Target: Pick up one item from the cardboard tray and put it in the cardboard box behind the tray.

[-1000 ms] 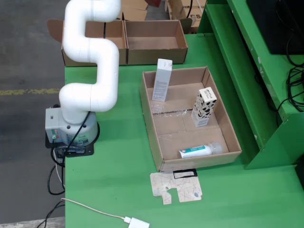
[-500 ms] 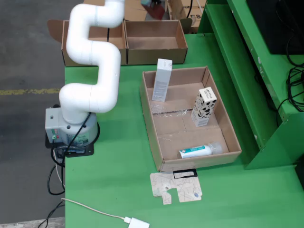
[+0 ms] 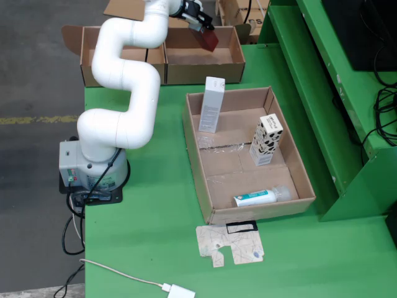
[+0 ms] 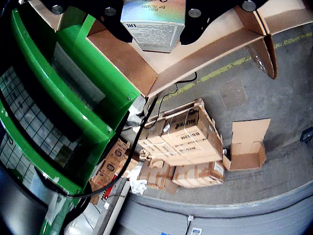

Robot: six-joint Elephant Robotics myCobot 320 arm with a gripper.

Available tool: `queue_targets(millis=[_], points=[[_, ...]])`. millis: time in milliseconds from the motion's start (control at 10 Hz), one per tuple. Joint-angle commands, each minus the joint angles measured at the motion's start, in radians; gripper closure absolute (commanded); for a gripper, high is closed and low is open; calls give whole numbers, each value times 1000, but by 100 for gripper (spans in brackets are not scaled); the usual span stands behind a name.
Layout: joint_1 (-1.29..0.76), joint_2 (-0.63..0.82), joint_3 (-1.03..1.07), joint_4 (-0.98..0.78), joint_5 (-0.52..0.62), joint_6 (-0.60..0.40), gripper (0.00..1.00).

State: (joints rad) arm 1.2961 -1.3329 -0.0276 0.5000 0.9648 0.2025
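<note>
In the fixed view the white arm reaches back over the cardboard box behind the tray, and its gripper is closed on a small carton (reddish here, while the wrist view shows a pale printed face clamped between the dark fingers) held above the box's open interior. In the cardboard tray a white carton stands at the far left corner, a black-spotted box stands near the right wall, and a tube lies along the near wall.

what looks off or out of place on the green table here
A flattened, torn piece of cardboard lies loose on the green table in front of the tray, with a black slip at its top edge. Inside the tray, the tube lies on its side while two boxes stand upright.
</note>
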Motion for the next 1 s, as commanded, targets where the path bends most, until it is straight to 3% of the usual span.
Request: queue_targets(millis=[0, 900], points=[[-72, -1, 28, -194, 240, 86, 100], [-88, -36, 28, -272, 286, 109, 100]])
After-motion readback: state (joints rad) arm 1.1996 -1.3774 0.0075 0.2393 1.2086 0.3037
